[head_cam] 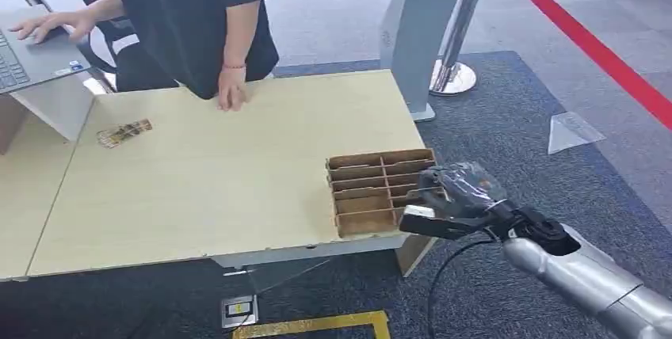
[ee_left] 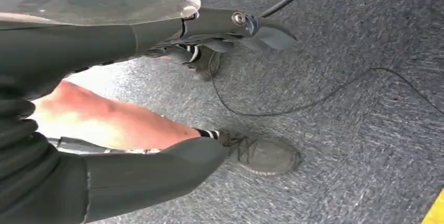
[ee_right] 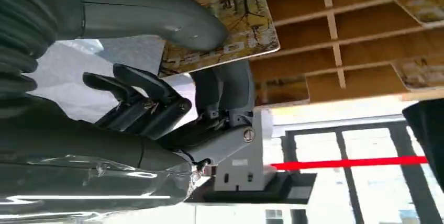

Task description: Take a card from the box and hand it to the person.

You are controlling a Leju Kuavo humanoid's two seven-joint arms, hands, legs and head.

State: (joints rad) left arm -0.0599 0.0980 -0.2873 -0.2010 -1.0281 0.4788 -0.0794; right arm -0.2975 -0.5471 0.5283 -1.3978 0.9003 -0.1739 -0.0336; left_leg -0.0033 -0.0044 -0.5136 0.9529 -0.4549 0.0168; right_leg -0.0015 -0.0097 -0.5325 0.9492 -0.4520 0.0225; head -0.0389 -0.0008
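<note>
Pinching a card (ee_right: pixel 220 25) between thumb and fingers, the right hand (head_cam: pixel 456 200) sits at the right end of the box (head_cam: pixel 372 192), card just over the compartments. More cards lie in slots of that box. Box stands at the near right corner of the table (head_cam: pixel 222 188). A few loose cards lie far left on the table. A person (head_cam: pixel 198 14) stands at the far side, one hand (head_cam: pixel 231 93) resting on the tabletop, other on a laptop (head_cam: pixel 28 54). Left hand (ee_left: pixel 104 41) hangs over carpet, fingers partly curled, nothing visibly held; spread or closed, cannot tell.
</note>
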